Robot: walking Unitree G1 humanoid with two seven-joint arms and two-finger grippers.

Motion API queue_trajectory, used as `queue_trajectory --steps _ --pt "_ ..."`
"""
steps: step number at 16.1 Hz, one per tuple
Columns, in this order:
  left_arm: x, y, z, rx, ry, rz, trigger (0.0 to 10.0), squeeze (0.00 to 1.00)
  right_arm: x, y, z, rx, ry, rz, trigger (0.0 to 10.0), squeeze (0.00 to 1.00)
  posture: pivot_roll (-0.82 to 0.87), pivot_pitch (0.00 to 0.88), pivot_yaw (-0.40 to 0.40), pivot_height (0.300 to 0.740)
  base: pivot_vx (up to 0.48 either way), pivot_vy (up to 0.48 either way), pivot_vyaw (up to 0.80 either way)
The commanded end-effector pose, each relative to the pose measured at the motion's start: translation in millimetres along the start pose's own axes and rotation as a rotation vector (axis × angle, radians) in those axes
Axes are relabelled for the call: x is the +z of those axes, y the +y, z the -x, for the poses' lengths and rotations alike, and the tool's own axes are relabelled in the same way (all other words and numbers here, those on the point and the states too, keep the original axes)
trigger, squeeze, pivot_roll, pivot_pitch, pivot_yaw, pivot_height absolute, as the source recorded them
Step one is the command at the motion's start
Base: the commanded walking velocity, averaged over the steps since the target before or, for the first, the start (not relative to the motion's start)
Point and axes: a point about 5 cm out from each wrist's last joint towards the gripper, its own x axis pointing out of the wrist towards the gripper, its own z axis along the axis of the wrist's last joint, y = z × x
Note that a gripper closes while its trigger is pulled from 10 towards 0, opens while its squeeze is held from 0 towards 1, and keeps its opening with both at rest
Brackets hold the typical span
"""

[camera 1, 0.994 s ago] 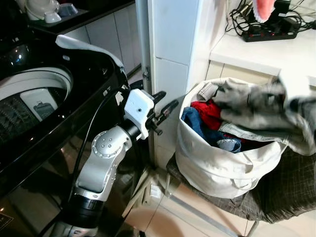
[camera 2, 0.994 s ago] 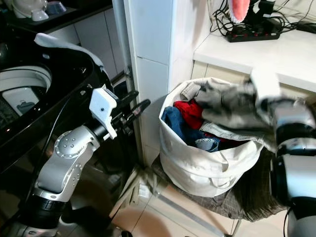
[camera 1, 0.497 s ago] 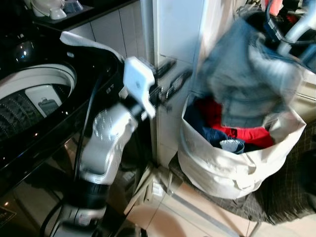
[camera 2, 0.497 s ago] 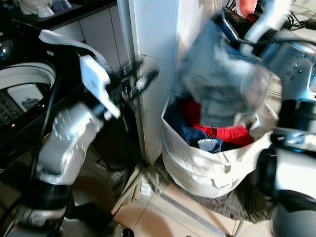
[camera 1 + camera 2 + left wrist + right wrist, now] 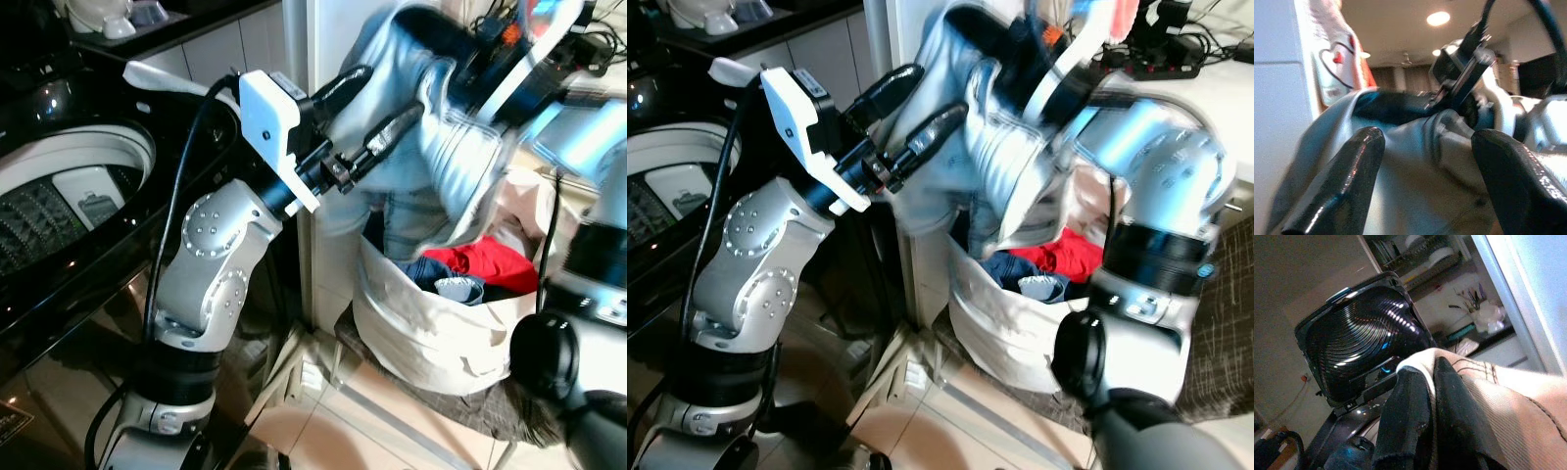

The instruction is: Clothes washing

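A pale grey-blue garment [image 5: 436, 137] hangs in the air above the white laundry bag [image 5: 431, 328], blurred by motion. My right gripper [image 5: 468, 61] is shut on its upper edge; the right wrist view shows cloth [image 5: 1508, 401] pinched between the black fingers [image 5: 1408, 426]. My left gripper [image 5: 395, 90] is raised beside the garment, open, and its fingers [image 5: 1347, 181] frame the fabric [image 5: 1425, 176] without closing on it. Red and blue clothes [image 5: 485, 262] still lie in the bag. The washing machine's tub [image 5: 59, 186] stands open on the left.
A white pillar [image 5: 333, 39] rises between the machine and the bag. The bag sits on a dark chair [image 5: 470, 401]. A counter with a power strip [image 5: 1161, 59] is behind on the right. The machine's black lid [image 5: 1361, 342] stands up.
My right gripper has pulled the garment up out of the bag and swung it left toward the machine. My left arm has risen to meet it, fingers still open.
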Motion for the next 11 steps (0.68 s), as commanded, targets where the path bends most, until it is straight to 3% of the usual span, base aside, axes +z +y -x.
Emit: queue_trajectory --steps 1,5,6,7,9,11 --pt "1.0 -7.8 -1.1 -0.043 0.004 0.026 10.0 1.0 -5.1 8.3 -3.0 0.028 0.005 -0.01 0.0 0.0 0.0 0.0 0.038 0.74 0.0 0.0 0.0" --pt "-11.2 -12.5 0.7 -0.006 0.063 0.105 10.0 1.0 -21.5 13.3 -4.9 0.013 0.03 -0.048 0.0 0.0 0.0 0.0 0.036 0.74 0.0 0.0 0.0" --pt "-16.3 -14.2 0.5 0.02 0.064 0.176 10.0 1.0 -24.1 15.9 -5.1 0.022 0.025 -0.066 0.0 0.0 0.0 0.0 0.041 0.74 0.0 0.0 0.0" --pt "-22.1 -15.9 1.1 0.024 0.091 0.197 10.0 1.0 -26.0 18.5 -5.2 0.031 0.02 -0.081 0.0 0.0 0.0 0.0 0.043 0.74 0.0 0.0 0.0" --pt "-34.4 -10.2 4.3 0.084 0.189 0.052 10.0 1.0 -27.6 21.5 -4.8 0.041 0.014 -0.095 0.0 0.0 -0.01 0.0 0.046 0.74 0.0 0.0 0.0" --pt "-38.8 1.1 5.7 0.165 0.241 -0.008 10.0 1.0 -28.5 23.5 -3.4 0.042 0.011 -0.103 0.0 0.0 -0.01 0.0 0.047 0.74 0.0 0.0 0.0"
